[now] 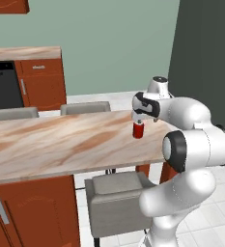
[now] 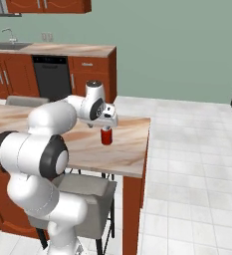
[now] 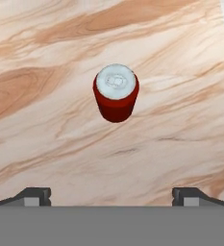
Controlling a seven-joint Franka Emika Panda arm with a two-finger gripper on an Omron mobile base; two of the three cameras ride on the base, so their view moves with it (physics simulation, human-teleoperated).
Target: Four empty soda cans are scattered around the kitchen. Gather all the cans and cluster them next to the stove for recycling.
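A red soda can (image 1: 138,130) (image 2: 106,136) with a silver top stands upright on the beige marbled island counter (image 1: 61,144) (image 2: 130,149), close to its right end. My gripper (image 1: 138,120) (image 2: 106,127) hangs above the counter, pointing down, still off to one side of the can. In the hand view the can (image 3: 116,93) sits in the middle, seen from above, and the gripper (image 3: 112,196) is open, its fingertips (image 3: 36,194) spread wide with nothing between them. The stove is out of view.
A grey stool (image 1: 116,193) is tucked under the island's near side, and two more (image 1: 85,107) stand at the far side. A black dishwasher (image 2: 53,77) and a sink (image 2: 8,45) sit along the back counter. Open tiled floor (image 2: 187,164) lies right of the island.
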